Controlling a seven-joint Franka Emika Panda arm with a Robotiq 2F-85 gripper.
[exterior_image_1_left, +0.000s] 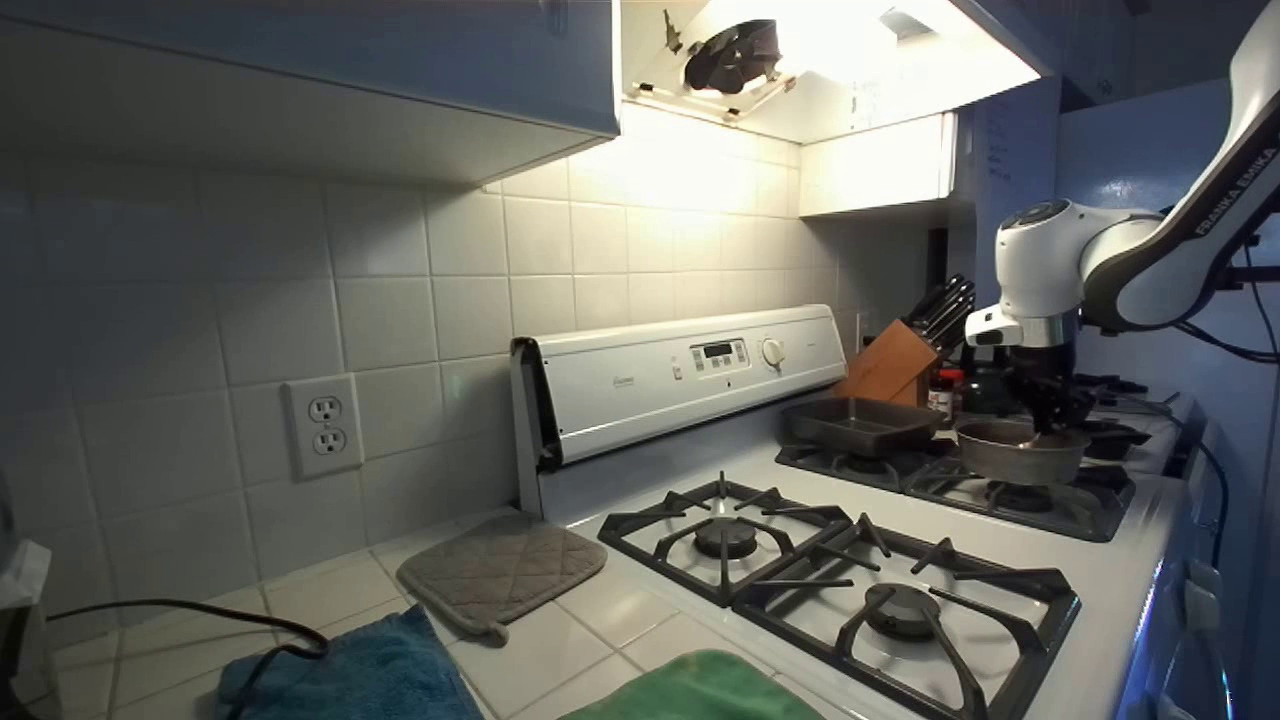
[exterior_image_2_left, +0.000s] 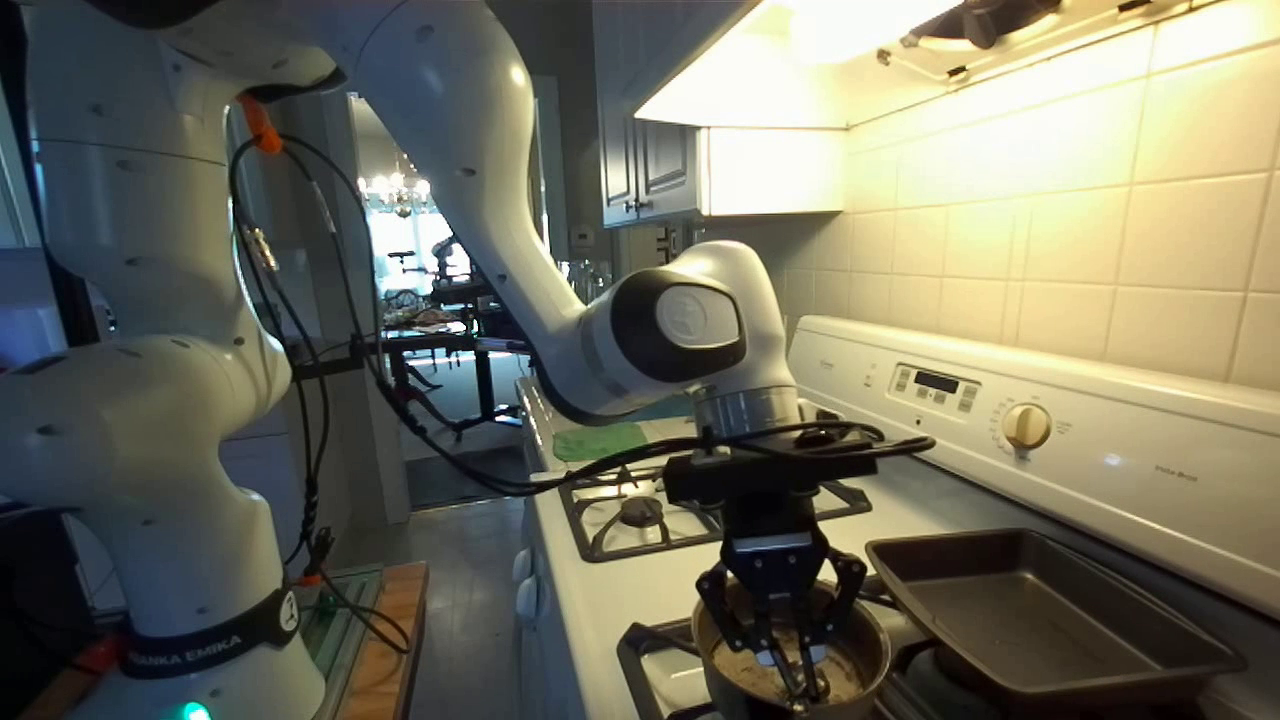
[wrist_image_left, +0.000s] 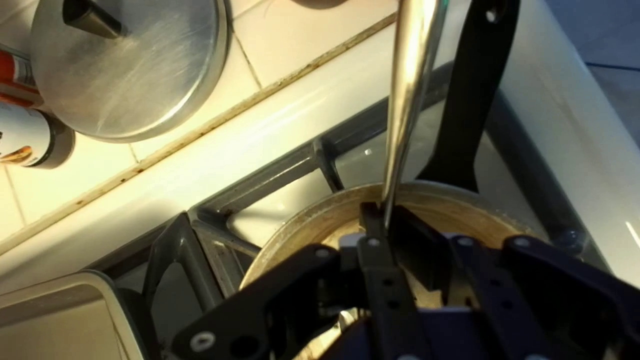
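Shiny metal runs up from between my gripper's fingertips in the wrist view: the handle of a utensil (wrist_image_left: 406, 85), with my gripper (wrist_image_left: 386, 214) shut on it. A small bright metal piece (wrist_image_left: 345, 319) shows lower down beside the fingers, perhaps its other end; most of that part is hidden. Below and around the fingers is a round metal pot (wrist_image_left: 282, 235) with a black handle (wrist_image_left: 465, 105). The pot (exterior_image_1_left: 1020, 462) sits on a front burner in both exterior views, and the gripper (exterior_image_2_left: 793, 668) points down into it. A pale brownish layer covers the pot's inside bottom.
Beside the pot, toward the backsplash, stands a dark rectangular baking pan (exterior_image_2_left: 1060, 600). A metal lid (wrist_image_left: 145, 70) and a jar (wrist_image_left: 27, 137) lie past the stove edge. A knife block (exterior_image_1_left: 885, 365) stands behind. Raised burner grates (exterior_image_1_left: 725, 540) and the range hood (exterior_image_1_left: 860, 60) surround the work area.
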